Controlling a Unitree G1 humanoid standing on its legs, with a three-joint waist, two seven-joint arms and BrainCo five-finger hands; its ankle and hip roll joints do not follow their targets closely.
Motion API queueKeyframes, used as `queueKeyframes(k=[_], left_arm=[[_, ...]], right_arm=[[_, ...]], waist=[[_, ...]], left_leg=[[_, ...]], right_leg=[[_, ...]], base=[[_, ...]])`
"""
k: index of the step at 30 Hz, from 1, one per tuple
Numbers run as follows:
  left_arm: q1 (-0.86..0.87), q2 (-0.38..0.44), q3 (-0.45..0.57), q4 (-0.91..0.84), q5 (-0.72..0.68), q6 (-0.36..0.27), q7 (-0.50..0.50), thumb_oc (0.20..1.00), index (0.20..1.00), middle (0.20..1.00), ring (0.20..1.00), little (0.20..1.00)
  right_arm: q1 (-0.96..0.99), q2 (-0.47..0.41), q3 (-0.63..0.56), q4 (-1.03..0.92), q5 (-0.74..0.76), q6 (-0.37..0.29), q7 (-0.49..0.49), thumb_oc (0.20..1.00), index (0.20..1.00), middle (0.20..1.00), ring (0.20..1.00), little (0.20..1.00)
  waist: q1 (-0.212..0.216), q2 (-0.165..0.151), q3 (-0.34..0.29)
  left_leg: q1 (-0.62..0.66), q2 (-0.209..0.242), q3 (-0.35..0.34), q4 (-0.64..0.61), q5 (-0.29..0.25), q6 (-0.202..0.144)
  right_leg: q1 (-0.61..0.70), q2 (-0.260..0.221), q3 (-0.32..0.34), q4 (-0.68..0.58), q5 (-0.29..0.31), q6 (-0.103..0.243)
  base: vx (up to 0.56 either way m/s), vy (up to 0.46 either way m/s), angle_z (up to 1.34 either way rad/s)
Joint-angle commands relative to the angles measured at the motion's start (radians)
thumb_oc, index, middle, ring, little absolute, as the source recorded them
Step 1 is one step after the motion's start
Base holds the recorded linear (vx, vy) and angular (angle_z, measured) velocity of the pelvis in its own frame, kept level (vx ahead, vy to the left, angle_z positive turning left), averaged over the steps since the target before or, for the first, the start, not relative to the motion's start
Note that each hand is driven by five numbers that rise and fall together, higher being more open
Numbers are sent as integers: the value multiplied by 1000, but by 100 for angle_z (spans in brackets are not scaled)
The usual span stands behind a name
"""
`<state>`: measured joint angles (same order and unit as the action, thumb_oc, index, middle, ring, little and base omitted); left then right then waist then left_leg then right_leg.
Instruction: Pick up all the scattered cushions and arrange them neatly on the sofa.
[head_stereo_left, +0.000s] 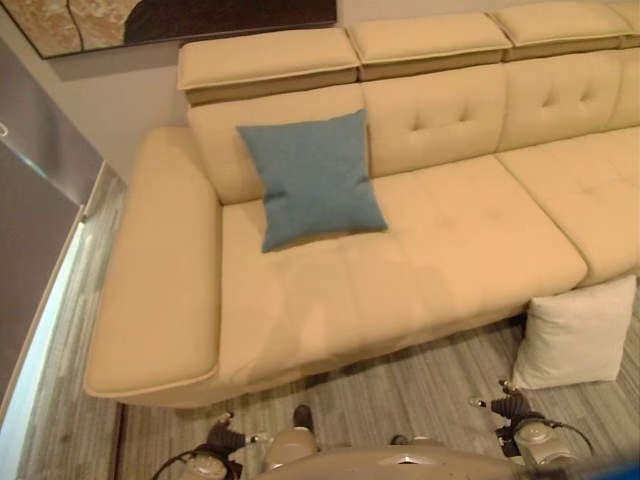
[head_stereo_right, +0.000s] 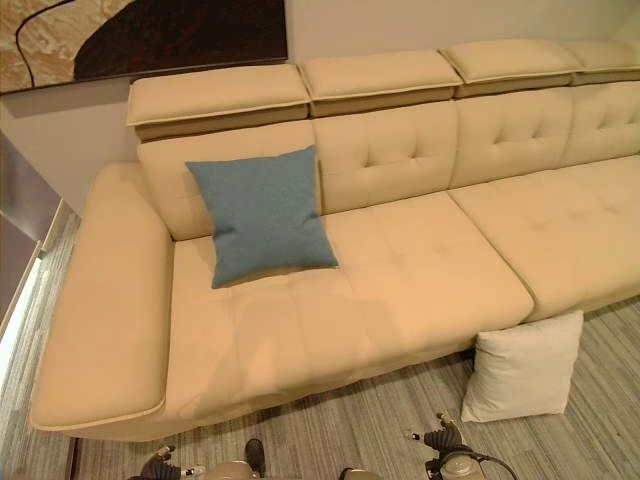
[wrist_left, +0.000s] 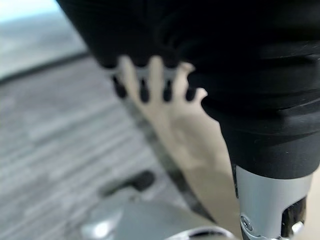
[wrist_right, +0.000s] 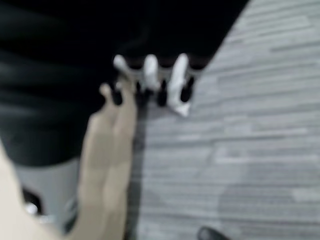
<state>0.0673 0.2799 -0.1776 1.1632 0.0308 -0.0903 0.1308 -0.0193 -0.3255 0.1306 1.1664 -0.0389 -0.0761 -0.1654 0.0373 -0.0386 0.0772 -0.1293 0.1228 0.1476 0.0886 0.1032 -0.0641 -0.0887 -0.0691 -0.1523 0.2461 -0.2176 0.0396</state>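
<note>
The cream cushion (head_stereo_right: 522, 368) stands upright on the wooden floor (head_stereo_left: 400, 390), leaning against the near front edge of the sofa (head_stereo_right: 400, 280), at the right of the scene. It lies just far of the right hand (head_stereo_left: 515, 405), which hangs well above the floor, fingers straight and holding nothing. That arm is clearly the nearer one. The left hand (head_stereo_left: 222, 432) hangs well to the left, fingers also relaxed and empty. A blue cushion (head_stereo_left: 312, 178) already rests against the sofa's backrest at the left. Nothing stands between right hand and cream cushion.
</note>
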Motion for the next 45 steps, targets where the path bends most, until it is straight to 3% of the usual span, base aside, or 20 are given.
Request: queueKeyframes(k=[1, 2, 3, 4, 5, 6, 7, 8, 11, 14, 17, 21, 25, 26, 29, 32, 35, 38, 41, 45], left_arm=[[-92, 38, 6, -28, 7, -12, 10, 1000, 1000, 1000, 1000, 1000], [-107, 32, -5, -30, 6, -14, 6, 1000, 1000, 1000, 1000, 1000], [-107, 32, -5, -30, 6, -14, 6, 1000, 1000, 1000, 1000, 1000], [-106, 23, -5, -26, 3, -12, 3, 1000, 1000, 1000, 1000, 1000], [-105, 22, -5, -26, 3, -12, 3, 1000, 1000, 1000, 1000, 1000], [-105, 7, -7, -22, -4, -12, 3, 1000, 1000, 1000, 1000, 1000], [-106, 7, -7, -22, -4, -12, 3, 1000, 1000, 1000, 1000, 1000], [-106, -4, -17, -26, -4, -13, 3, 1000, 1000, 1000, 1000, 1000], [-114, -15, -28, -21, -4, -12, 3, 1000, 1000, 1000, 1000, 1000], [-142, -14, -49, -21, 15, -13, 5, 1000, 1000, 1000, 1000, 1000], [-157, -1, -59, -19, 40, -13, 8, 1000, 1000, 1000, 1000, 1000], [-156, 17, -41, -14, 33, 1, 6, 1000, 1000, 1000, 1000, 1000], [-127, 17, -19, -2, 34, 4, -5, 1000, 1000, 1000, 1000, 1000], [-127, 18, -19, -2, 34, 5, -5, 1000, 1000, 1000, 1000, 1000], [-112, 10, -10, 6, 40, 7, 4, 1000, 1000, 1000, 1000, 1000], [-112, 10, -10, 6, 40, 7, 4, 1000, 1000, 1000, 1000, 1000], [-119, -15, -28, 26, 46, 8, -3, 1000, 1000, 1000, 1000, 1000], [-121, -22, -39, 23, 50, 10, -5, 1000, 1000, 1000, 1000, 1000], [-127, -33, -61, 15, 43, 13, -7, 1000, 1000, 1000, 1000, 1000], [-134, -45, -76, 16, 22, 8, 0, 1000, 1000, 1000, 1000, 1000]], right_arm=[[-41, -5, 37, -8, 53, -18, -28, 1000, 1000, 1000, 1000, 1000], [-42, -4, 48, -5, 54, -20, -28, 1000, 1000, 1000, 1000, 1000], [-43, -3, 48, -4, 54, -20, -28, 1000, 1000, 1000, 1000, 1000], [-45, -6, 47, 3, 48, -18, -24, 1000, 1000, 1000, 1000, 1000], [-45, -6, 47, 2, 48, -18, -24, 1000, 1000, 1000, 1000, 1000], [-41, -8, 50, 5, 44, -12, -19, 1000, 1000, 1000, 1000, 1000], [-41, -8, 49, 5, 44, -12, -19, 1000, 1000, 1000, 1000, 1000], [-36, -11, 49, 12, 39, -9, -15, 1000, 1000, 1000, 1000, 1000], [-41, -13, 38, 14, 38, -4, -16, 1000, 1000, 1000, 1000, 1000], [-51, -9, 21, 15, 52, 5, -20, 1000, 1000, 1000, 1000, 1000], [-46, 2, 23, 18, 46, 14, -19, 1000, 1000, 1000, 1000, 1000], [-35, 13, 22, 37, 57, 11, -20, 1000, 1000, 1000, 1000, 1000], [-12, 10, 8, 65, 55, 11, -14, 1000, 1000, 1000, 1000, 1000], [-12, 10, 7, 65, 55, 11, -14, 1000, 1000, 1000, 1000, 1000], [-17, 20, 6, 71, 56, 16, -22, 1000, 1000, 1000, 1000, 1000], [-17, 20, 6, 71, 56, 16, -22, 1000, 1000, 1000, 1000, 1000], [-18, 28, 15, 49, 87, 4, -26, 1000, 1000, 1000, 1000, 1000], [-11, 34, 16, 45, 96, 0, -23, 1000, 1000, 1000, 1000, 1000], [5, 36, 26, 24, 129, -18, -29, 1000, 1000, 1000, 1000, 1000], [-2, 29, 33, 18, 139, -24, -31, 1000, 1000, 1000, 1000, 1000]], waist=[[-26, -55, 76], [-24, -61, 93], [-26, -62, 91], [-36, -77, 84], [-35, -76, 86], [-32, -70, 85], [-33, -72, 83], [-41, -54, 74], [-55, -36, 75], [-77, -40, 89], [-86, -45, 107], [-55, -17, 125], [-22, -8, 92], [-22, -8, 90], [22, -20, 57], [22, -20, 57], [-13, -14, 44], [-23, -12, 48], [-34, -29, 94], [-14, -33, 100]], left_leg=[[-93, -80, -21, 164, -124, -7], [-78, -107, -85, 191, -174, -2], [-80, -108, -86, 189, -171, -2], [-56, -112, -132, 225, -211, 0], [-54, -110, -132, 228, -214, 0], [1, -109, -206, 237, -222, 1], [0, -111, -207, 233, -218, 2], [43, -113, -288, 183, -223, -5], [104, -110, -271, 86, -257, 1], [108, -139, -229, 39, -266, 21], [97, -160, -183, 20, -258, 35], [63, -136, -88, 4, -211, 56], [67, -118, -20, -16, -191, 69], [64, -118, -20, -16, -189, 69], [56, -104, 72, -29, -175, 57], [57, -104, 72, -29, -175, 57], [89, -78, 89, -63, -144, 31], [81, -64, 84, -37, -143, 20], [28, -4, 62, 165, -165, 3], [-45, -87, -71, 130, -153, 12]], right_leg=[[67, -4, 28, -197, 146, 78], [49, -5, 38, -198, 172, 75], [47, -6, 37, -199, 173, 75], [36, -22, 49, -215, 198, 82], [38, -21, 49, -215, 198, 81], [23, -19, 78, -211, 222, 85], [21, -21, 77, -212, 223, 85], [-2, -18, 101, -206, 233, 99], [-44, -22, 121, -183, 243, 113], [-121, -53, 138, -191, 328, 156], [-170, -74, 120, -235, 373, 182], [-145, -99, -64, -101, 269, 129], [-38, -110, -123, -25, 185, 111], [-40, -110, -123, -27, 187, 110], [41, -113, -196, -109, 173, 124], [41, -113, -196, -109, 173, 124], [72, -53, -137, -200, 172, 113], [74, -37, -121, -216, 174, 102], [112, -1, -88, -239, 162, 58], [116, 15, -57, -245, 163, 55]], base=[[-307, 9, 16], [-307, 10, -2], [-260, 53, -33], [-93, 42, -43], [-194, 135, -51], [-104, 91, -29], [-169, 202, -43], [-64, 109, -56], [-141, 211, -56], [-261, 268, -80], [-288, 218, -109], [-312, 167, -96], [-146, 55, -95], [-126, -29, -104], [-93, -88, -89], [-5, -43, -73], [12, -297, 1], [-16, -138, -24], [-27, -258, 0], [98, -93, -38]])
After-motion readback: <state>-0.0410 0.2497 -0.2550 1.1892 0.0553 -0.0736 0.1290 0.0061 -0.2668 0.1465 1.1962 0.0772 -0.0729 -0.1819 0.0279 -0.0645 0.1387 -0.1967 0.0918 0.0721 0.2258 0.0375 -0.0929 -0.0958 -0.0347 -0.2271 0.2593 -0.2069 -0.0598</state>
